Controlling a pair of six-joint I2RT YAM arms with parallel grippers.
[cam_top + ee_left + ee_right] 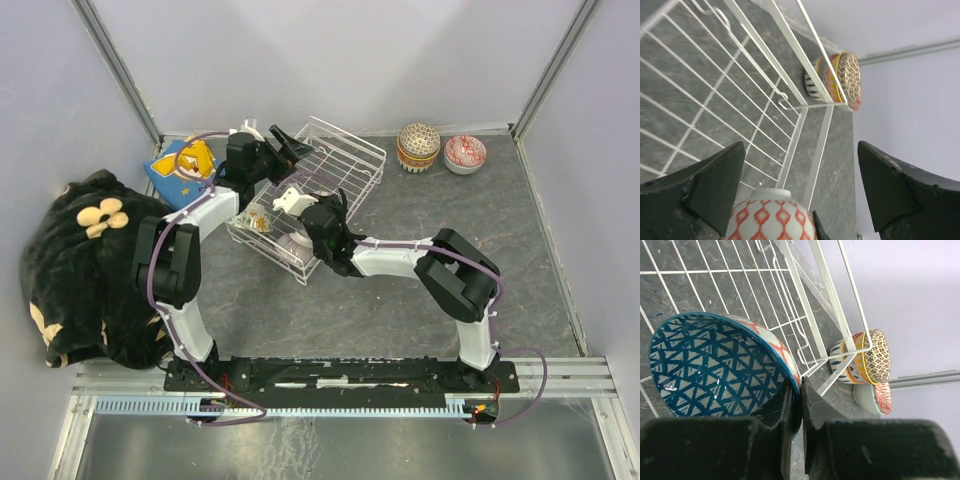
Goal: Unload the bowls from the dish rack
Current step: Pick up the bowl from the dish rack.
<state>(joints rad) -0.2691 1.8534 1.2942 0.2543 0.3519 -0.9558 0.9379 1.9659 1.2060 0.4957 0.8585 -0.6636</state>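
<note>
Left arm reaching forward, left hand spread wide, right arm bent inward, right hand pinched on bowl rim.

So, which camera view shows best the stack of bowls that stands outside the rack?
The top external view: the stack of bowls is whole and unblocked there, beside a red bowl. Both wrist views show it sideways and partly crossed by wires of the dish rack.
</note>
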